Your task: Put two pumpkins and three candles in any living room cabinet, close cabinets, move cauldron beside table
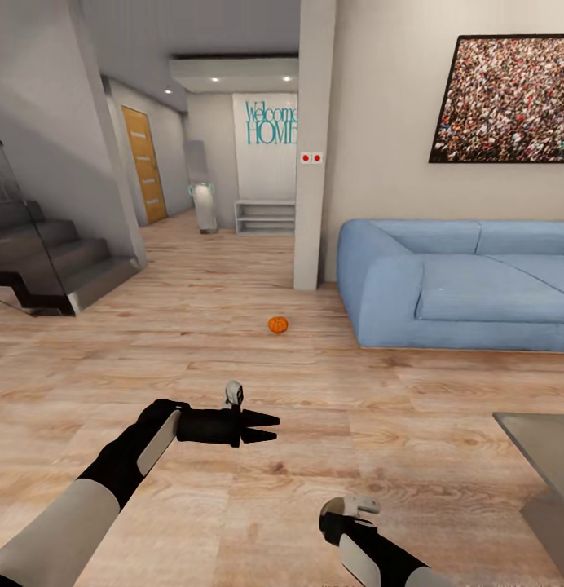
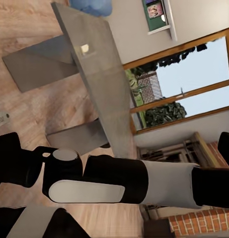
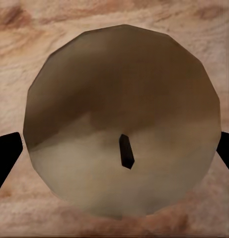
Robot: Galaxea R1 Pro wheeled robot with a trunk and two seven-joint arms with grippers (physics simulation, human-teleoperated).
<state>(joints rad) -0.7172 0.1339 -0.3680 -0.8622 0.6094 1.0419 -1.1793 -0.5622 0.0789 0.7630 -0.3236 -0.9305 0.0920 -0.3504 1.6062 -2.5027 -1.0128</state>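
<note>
A small orange pumpkin (image 1: 278, 324) lies on the wood floor ahead, in front of the pillar and slightly to its left. My left gripper (image 1: 270, 429) hovers open and empty over the floor, well short of the pumpkin. A cream candle (image 3: 124, 99) with a dark wick stands on the floor right under my right gripper (image 3: 114, 153). That gripper is open, with a dark fingertip (image 3: 6, 154) on each side of the candle. In the head view my right wrist (image 1: 351, 522) points down near the bottom edge. The glass-topped table (image 1: 536, 440) shows its corner at the right, and the table (image 2: 97, 64) also appears in the left wrist view.
A blue sofa (image 1: 465, 281) stands against the right wall and a pillar (image 1: 313, 163) rises beside it. Stairs (image 1: 46, 261) climb at the left. A hallway with a white shelf unit (image 1: 266, 216) and a wooden door (image 1: 143, 163) lies beyond.
</note>
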